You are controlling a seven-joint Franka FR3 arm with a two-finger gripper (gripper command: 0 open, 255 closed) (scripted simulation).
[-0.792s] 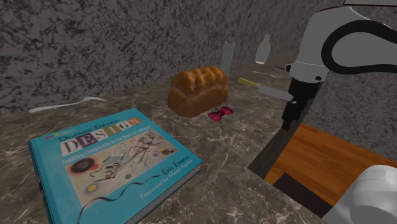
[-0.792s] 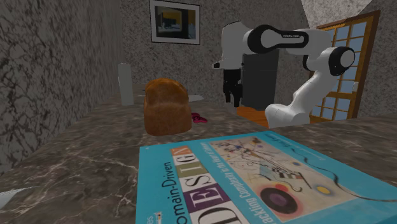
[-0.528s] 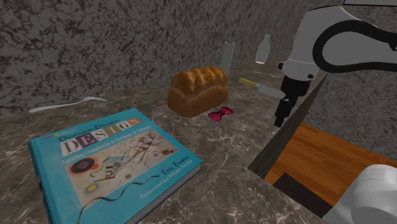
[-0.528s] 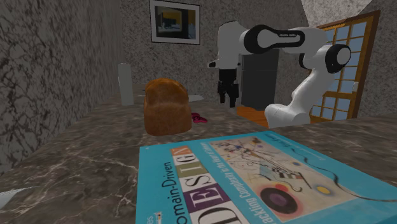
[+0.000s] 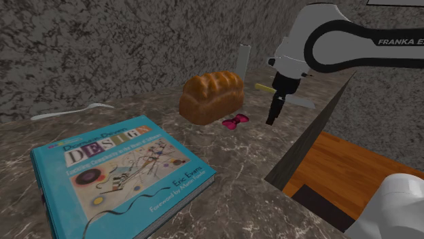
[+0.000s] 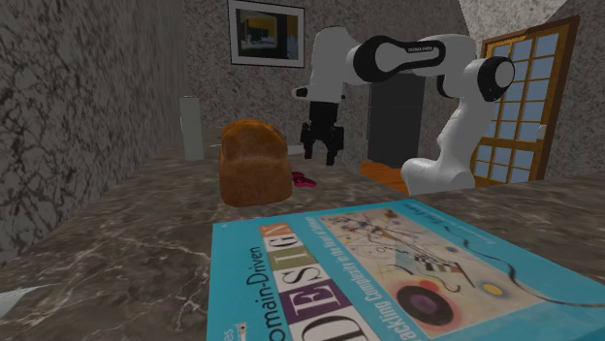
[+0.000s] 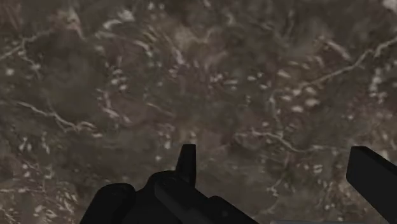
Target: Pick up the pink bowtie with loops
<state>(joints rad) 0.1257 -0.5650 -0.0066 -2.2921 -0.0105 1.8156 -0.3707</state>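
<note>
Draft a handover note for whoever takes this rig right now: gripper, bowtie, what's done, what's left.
Gripper: open, empty, above the marble counter.
Pink bowtie: flat on the counter beside the bread loaf, to the shoulder view's left of the gripper, untouched.
Done: no grasp yet.
Left: centre over the bowtie, descend, close on it, lift.

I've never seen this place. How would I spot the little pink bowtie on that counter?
Find the dark veined counter and, on it, the brown bread loaf beyond the big turquoise book. The bowtie lies close beside the loaf. Unlike the loaf and book, it is small, bright pink and two-lobed.
</note>
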